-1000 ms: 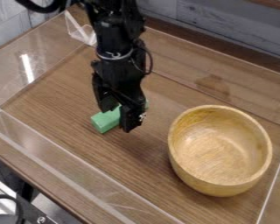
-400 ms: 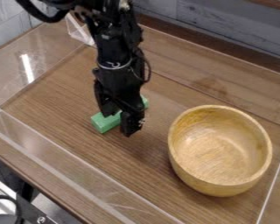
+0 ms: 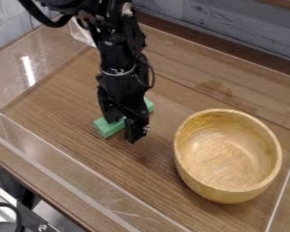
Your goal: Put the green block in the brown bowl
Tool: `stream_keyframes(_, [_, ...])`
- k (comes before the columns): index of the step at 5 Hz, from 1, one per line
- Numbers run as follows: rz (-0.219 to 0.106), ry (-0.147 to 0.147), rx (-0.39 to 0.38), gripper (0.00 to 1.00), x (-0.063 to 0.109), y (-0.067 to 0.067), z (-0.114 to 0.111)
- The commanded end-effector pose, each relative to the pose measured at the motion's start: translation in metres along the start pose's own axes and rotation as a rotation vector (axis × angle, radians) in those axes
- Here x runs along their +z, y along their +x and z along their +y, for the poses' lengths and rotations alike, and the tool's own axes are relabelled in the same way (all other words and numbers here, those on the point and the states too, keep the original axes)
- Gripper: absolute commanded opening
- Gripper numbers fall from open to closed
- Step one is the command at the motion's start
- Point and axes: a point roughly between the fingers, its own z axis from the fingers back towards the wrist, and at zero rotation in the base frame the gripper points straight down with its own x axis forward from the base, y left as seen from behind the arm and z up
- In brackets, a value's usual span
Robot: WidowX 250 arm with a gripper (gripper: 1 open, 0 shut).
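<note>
brown bowl [image 3: 228, 153]: one, nearest, right on the wooden surface [image 3: 75, 95], upright, hollow bare; same spot as a second ago
green block [image 3: 109, 126]: one, lying flat on the surface left of the bowl and apart from it, its left end showing beside the tool and a bit of its far right end behind it; unmoved
tool [image 3: 123, 127]: one, pointing straight down, jaws spread wide over the block, nothing gripped; sits slightly lower than a second ago
arm [image 3: 116, 41]: one, black, rising behind, leaning a little further left than before
</note>
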Motion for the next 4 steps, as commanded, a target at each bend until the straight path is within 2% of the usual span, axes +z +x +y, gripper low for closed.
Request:
stream_keyframes(1, [-0.031,0.013,0.013,1.0,0.0033,0.0044,0.006])
stream_keyframes(2, [-0.03,0.011,0.018,0.0,0.0,0.0044,0.0067])
stream_keyframes(4, [-0.001,-0.007,0.041,0.0,0.0026,0.0004,0.0038])
